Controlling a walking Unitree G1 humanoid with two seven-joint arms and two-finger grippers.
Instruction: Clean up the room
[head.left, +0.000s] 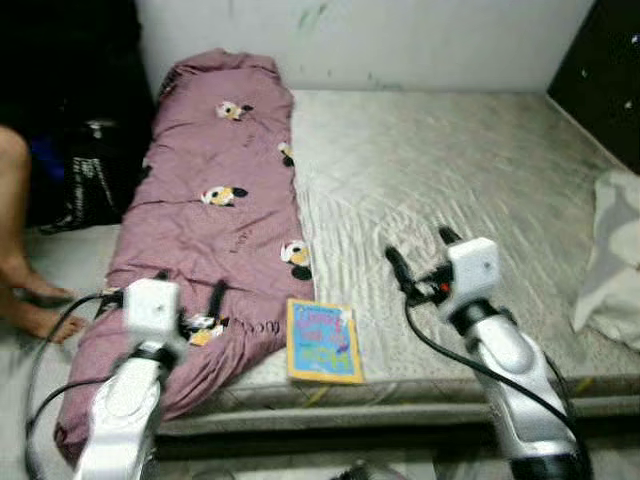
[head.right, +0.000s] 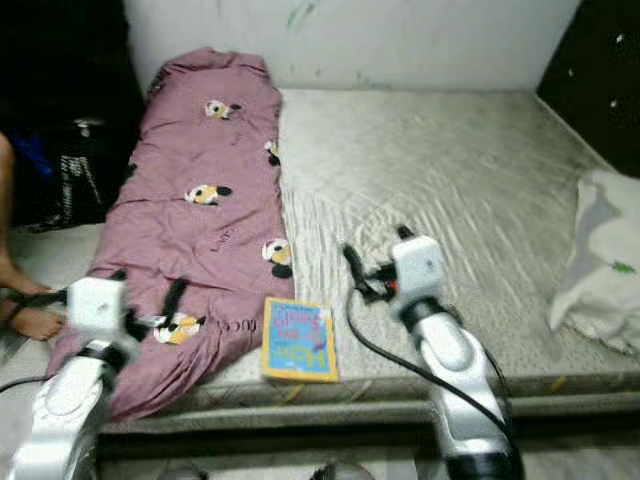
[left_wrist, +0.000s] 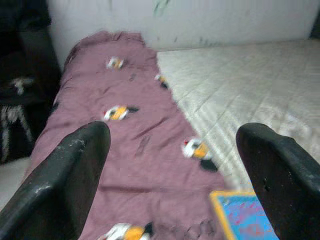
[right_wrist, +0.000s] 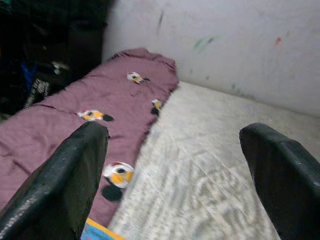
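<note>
Two silver arms are seen reaching over the near edge of a bed (head.left: 450, 170) in the head views. The left gripper (head.left: 190, 295) is held over the near end of a purple blanket (head.left: 215, 190), which is spread along the left side of the bed and printed with small cartoon figures. The right gripper (head.left: 420, 262) is held above the bare grey mattress, right of the blanket. Its jaws are spread apart and nothing is held in them. A book (head.left: 324, 342) with a yellow and blue cover is laid flat at the near edge of the bed, just beside the blanket's right border and between the two arms. A white pillow (head.left: 612, 260) is placed at the right edge of the bed. A person's bare leg (head.left: 20, 250) and a black bag (head.left: 90, 175) are seen on the floor left of the bed.

From the left wrist, the left jaws are shown wide apart and empty, with the blanket beyond them and a corner of the book close by.

From the right wrist, the right jaws are shown wide and empty, with the blanket's border and the mattress beyond them.
</note>
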